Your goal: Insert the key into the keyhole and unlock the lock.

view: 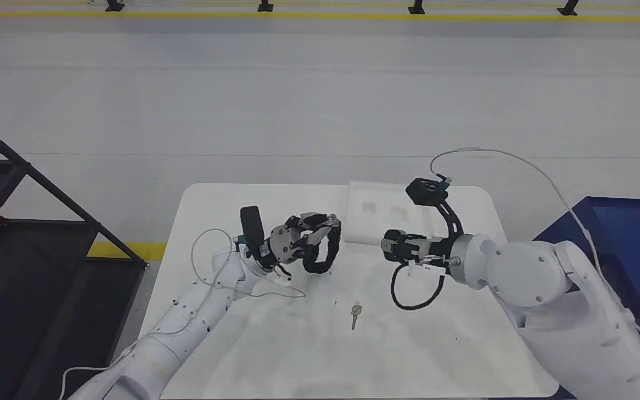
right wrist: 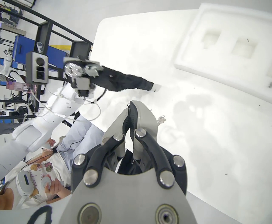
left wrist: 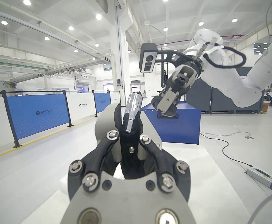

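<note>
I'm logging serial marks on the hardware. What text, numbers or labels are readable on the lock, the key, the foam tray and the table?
lock, held in the left gripper: bare chrome, no text to read.
key, lying on the table: too small to read anything.
foam tray: plain white, none.
table: plain white, none.

The lock (left wrist: 132, 110) is glossy metal, foam tray (right wrist: 223, 48) matt.

The pale grey floor (view: 300, 90) is marked with a yellow line (view: 320, 14). Blue-panelled barriers (left wrist: 38, 118) are set along one side. The hall is lit by round ceiling lights (left wrist: 98, 16).
</note>
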{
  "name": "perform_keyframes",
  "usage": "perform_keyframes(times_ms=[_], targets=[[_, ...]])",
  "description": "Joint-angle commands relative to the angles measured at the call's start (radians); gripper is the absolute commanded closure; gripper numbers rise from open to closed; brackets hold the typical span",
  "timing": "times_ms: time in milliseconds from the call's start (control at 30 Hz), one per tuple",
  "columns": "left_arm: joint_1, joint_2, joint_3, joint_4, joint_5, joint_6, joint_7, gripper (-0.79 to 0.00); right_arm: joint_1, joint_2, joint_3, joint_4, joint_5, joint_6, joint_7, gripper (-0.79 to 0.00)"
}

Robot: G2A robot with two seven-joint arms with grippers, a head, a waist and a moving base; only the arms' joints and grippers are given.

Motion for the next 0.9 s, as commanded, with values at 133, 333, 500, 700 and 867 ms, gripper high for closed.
perform_keyframes(times_ms=[133,333,500,700,867], targets=[[0.016,0.050,-0.083,-0.082,-0.015,-0.147,-0.147,0.000,-0.006,-0.004,-0.078,0.074,-0.056,-0.057,0.034,0.000],[0.023,0.100,-0.157,-0.128,-0.037,-0.255,-0.255,0.000,-0.008,-0.013,-0.170,0.094,-0.112,-0.058,0.066,0.000],[0.012,0.143,-0.156,-0.137,-0.047,-0.255,-0.262,0.000,-0.004,-0.027,-0.246,0.118,-0.153,-0.021,0.073,0.000],[0.004,0.193,-0.117,-0.148,-0.111,-0.255,-0.292,0.000,0.036,-0.058,-0.346,0.181,-0.187,0.055,0.060,0.000],[-0.003,0.230,-0.089,-0.161,-0.160,-0.255,-0.303,0.000,0.092,-0.094,-0.422,0.261,-0.169,0.116,0.056,0.000]])
